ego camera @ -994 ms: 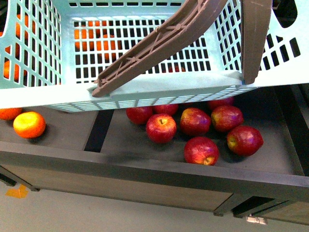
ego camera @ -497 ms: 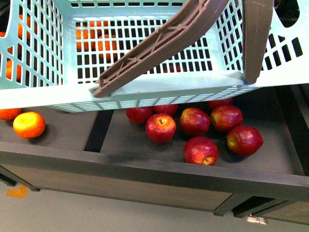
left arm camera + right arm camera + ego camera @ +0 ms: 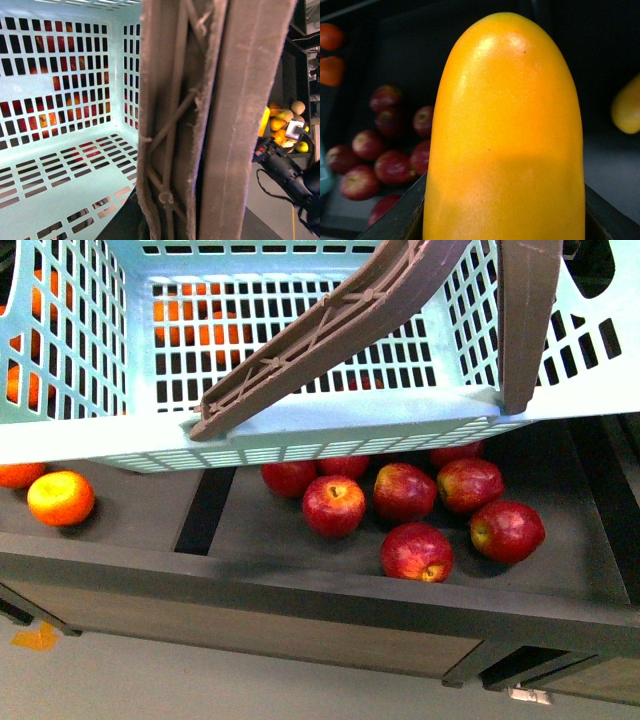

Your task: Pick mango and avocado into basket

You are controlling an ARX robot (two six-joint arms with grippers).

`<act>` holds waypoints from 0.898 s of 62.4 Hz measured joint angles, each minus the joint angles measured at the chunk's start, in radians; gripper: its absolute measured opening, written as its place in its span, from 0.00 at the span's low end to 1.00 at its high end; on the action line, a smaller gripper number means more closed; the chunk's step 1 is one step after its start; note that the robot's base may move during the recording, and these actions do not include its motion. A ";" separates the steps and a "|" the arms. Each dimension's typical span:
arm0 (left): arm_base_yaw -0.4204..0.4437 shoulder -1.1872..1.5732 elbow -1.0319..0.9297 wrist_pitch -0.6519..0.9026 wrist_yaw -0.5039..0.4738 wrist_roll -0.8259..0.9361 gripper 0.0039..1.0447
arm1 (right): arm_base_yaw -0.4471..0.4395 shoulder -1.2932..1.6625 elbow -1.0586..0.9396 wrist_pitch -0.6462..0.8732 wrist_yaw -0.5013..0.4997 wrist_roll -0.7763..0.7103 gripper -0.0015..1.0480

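Note:
The light teal basket [image 3: 300,425] hangs above the dark shelf and fills the top of the front view. Its brown handles [image 3: 330,335] are swung up together. In the left wrist view those handles [image 3: 210,120] run right past the camera with my left gripper shut on them, its dark fingers showing on either side at the bottom edge. The basket's slotted floor [image 3: 60,170] holds nothing. My right gripper [image 3: 505,215] is shut on the mango [image 3: 505,130], a smooth yellow-orange oval that fills the right wrist view, with a dark finger [image 3: 405,215] on either side. The avocado is out of view.
Several red apples [image 3: 405,490] lie in the shelf bin under the basket, with oranges [image 3: 60,497] in the bin to their left. A black arm with a cable [image 3: 287,167] reaches beside a pile of mixed fruit [image 3: 285,125]. Another yellow fruit [image 3: 627,107] lies beyond the mango.

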 joint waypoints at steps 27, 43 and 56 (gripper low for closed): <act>0.000 0.000 0.000 0.000 -0.001 0.000 0.15 | 0.376 -0.396 -0.032 -0.022 0.195 0.249 0.52; 0.000 0.000 0.000 0.000 0.000 0.000 0.15 | 0.606 -0.344 -0.013 -0.002 0.364 0.349 0.52; 0.000 0.000 0.000 0.000 0.002 0.000 0.15 | 0.709 -0.267 0.038 0.003 0.450 0.388 0.52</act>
